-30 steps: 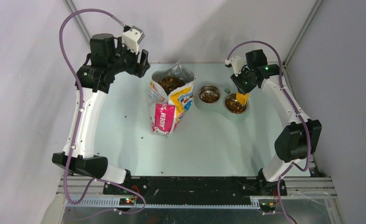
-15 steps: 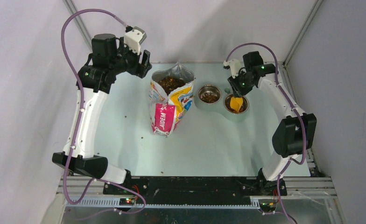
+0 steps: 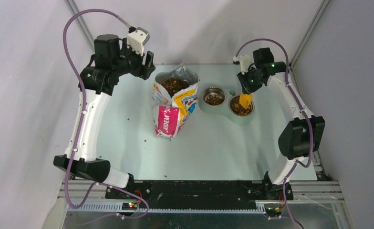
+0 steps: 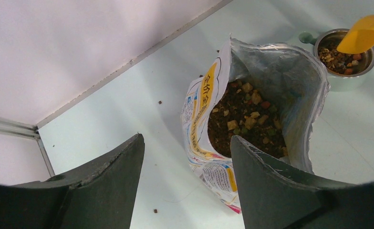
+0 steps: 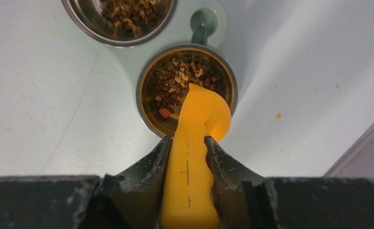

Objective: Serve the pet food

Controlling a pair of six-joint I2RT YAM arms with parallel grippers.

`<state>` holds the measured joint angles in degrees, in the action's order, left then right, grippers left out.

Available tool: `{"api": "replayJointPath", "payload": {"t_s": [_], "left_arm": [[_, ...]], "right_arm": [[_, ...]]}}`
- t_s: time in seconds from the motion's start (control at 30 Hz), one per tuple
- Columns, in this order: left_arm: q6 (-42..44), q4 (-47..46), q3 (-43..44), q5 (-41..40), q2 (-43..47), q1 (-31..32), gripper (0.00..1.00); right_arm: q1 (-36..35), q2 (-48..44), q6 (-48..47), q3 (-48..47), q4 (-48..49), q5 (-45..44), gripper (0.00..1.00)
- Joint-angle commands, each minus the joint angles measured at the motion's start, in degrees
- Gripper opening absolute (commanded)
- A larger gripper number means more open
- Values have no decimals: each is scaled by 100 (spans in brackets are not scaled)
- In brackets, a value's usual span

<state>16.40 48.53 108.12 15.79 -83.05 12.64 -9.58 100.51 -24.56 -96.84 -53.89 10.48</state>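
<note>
Right wrist shows our right gripper (image 5: 187, 157) clamped on the yellow scoop (image 5: 202, 114), which is still at the right-hand bowl (image 5: 138, 90), with pet food (image 5: 180, 76) inside the bowl, so we judge this pour done.

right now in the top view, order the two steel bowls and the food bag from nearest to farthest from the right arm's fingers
1. Right-hand bowl, directly below the right fingers and their yellow scoop.
2. Left-hand bowl, next over to the left.
3. Food bag, farthest left, mid-table.
</note>
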Motion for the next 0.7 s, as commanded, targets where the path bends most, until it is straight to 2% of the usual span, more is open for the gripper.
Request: {"api": "replayJointPath", "payload": {"t_s": [0.0,0.13,0.37,0.5,0.67], "left_arm": [[-184,-157,34,184,-46,28,73],[-468,-245,-46,261,-126,28,73],[-1727,-583,-230,15,-583,67,70],[-2001,-502,-238,-19,-856,122,69],[-2040,-437,-247,117,-901,116,69]], "right_arm": [[33,-128,224,-633,-82,523,0],[-20,-297,518,-955,-136,1044,0],[-190,-281,1513,-1969,425,1460,0],[-478,-122,2253,-2795,830,1524,0],[-1057,135,2627,-3518,1289,1625,0]]}}
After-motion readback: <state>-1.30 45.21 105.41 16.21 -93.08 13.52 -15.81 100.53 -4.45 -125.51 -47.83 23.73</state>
